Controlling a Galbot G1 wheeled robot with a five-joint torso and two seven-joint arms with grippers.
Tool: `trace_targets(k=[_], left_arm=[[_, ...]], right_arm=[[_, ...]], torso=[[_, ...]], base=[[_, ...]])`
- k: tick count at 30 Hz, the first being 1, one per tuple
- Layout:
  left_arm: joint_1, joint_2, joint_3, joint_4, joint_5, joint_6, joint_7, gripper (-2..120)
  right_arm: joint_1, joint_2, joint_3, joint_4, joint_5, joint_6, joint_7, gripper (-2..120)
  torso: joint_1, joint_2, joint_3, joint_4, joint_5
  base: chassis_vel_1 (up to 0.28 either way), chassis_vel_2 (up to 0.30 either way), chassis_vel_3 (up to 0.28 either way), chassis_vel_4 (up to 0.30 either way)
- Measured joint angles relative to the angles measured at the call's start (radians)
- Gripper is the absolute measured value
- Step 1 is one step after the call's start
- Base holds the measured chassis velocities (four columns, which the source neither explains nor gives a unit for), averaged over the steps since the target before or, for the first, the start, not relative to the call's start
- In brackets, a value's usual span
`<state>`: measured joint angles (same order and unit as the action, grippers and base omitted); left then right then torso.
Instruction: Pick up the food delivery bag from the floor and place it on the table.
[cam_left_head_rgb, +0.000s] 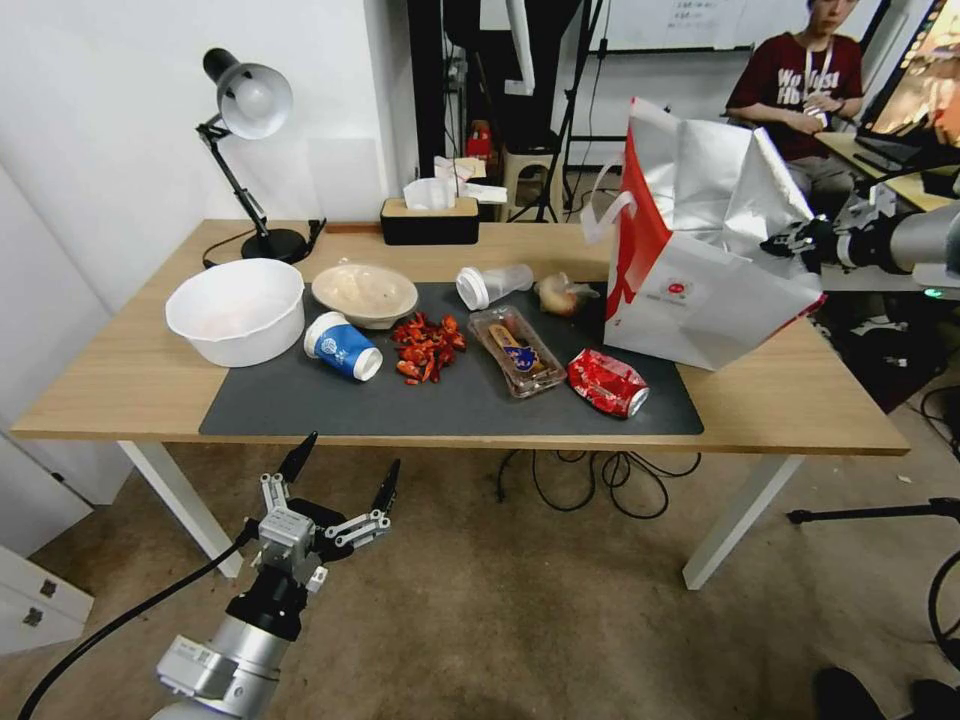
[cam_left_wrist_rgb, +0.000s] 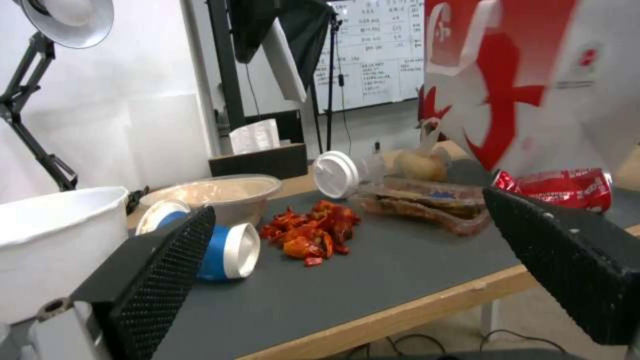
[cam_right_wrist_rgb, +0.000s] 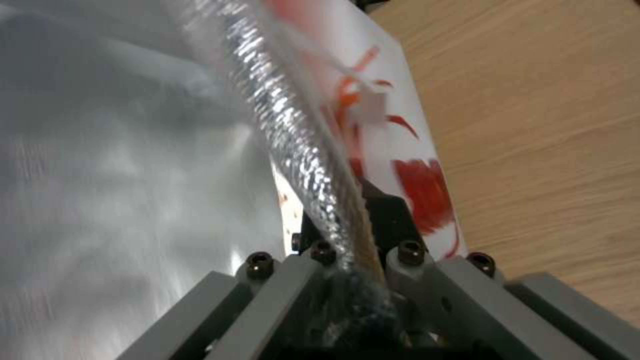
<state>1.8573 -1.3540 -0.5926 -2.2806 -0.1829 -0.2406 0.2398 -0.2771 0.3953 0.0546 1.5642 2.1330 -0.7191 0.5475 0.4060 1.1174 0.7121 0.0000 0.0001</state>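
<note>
The food delivery bag (cam_left_head_rgb: 700, 250), white with red trim and silver foil lining, stands tilted at the right end of the table (cam_left_head_rgb: 800, 400), its lower edge down at the tabletop beside the grey mat (cam_left_head_rgb: 450, 405). My right gripper (cam_left_head_rgb: 790, 243) reaches in from the right and is shut on the bag's upper rim. The right wrist view shows the foil-lined bag wall (cam_right_wrist_rgb: 133, 150) pinched in the right gripper (cam_right_wrist_rgb: 353, 235) above the table's wood (cam_right_wrist_rgb: 533, 125). My left gripper (cam_left_head_rgb: 350, 455) hangs open over the floor (cam_left_head_rgb: 550, 620), just in front of the table's edge, holding nothing. The bag (cam_left_wrist_rgb: 533, 85) rises behind its fingers (cam_left_wrist_rgb: 160, 270).
The mat holds a white bowl (cam_left_head_rgb: 237, 310), beige bowl (cam_left_head_rgb: 364, 293), blue cup (cam_left_head_rgb: 342, 346), red chillies (cam_left_head_rgb: 427, 347), plastic tray (cam_left_head_rgb: 515, 350), crushed red can (cam_left_head_rgb: 607, 383) and clear cup (cam_left_head_rgb: 493, 284). A lamp (cam_left_head_rgb: 250, 150) and tissue box (cam_left_head_rgb: 430, 218) stand behind. Cables (cam_left_head_rgb: 590, 480) hang below.
</note>
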Motion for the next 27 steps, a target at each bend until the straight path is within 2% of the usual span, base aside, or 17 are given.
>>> trace_targets(k=[7, 27], left_arm=[[-0.003, -0.003, 0.004, 0.003, 0.004, 0.000, 0.000, 100], [0.004, 0.003, -0.003, -0.001, 0.001, -0.001, -0.014, 100]], right_arm=[[0.067, -0.019, -0.031, 0.006, 0.062, 0.000, 0.024, 0], [0.041, 0.028, -0.040, -0.062, 0.007, 0.002, 0.036, 1]], torso=[[0.000, 0.000, 0.000, 0.0000, -0.0002], [0.000, 0.000, 0.000, 0.0000, -0.0001]], base=[[0.000, 0.000, 0.000, 0.000], [0.000, 0.000, 0.000, 0.000]])
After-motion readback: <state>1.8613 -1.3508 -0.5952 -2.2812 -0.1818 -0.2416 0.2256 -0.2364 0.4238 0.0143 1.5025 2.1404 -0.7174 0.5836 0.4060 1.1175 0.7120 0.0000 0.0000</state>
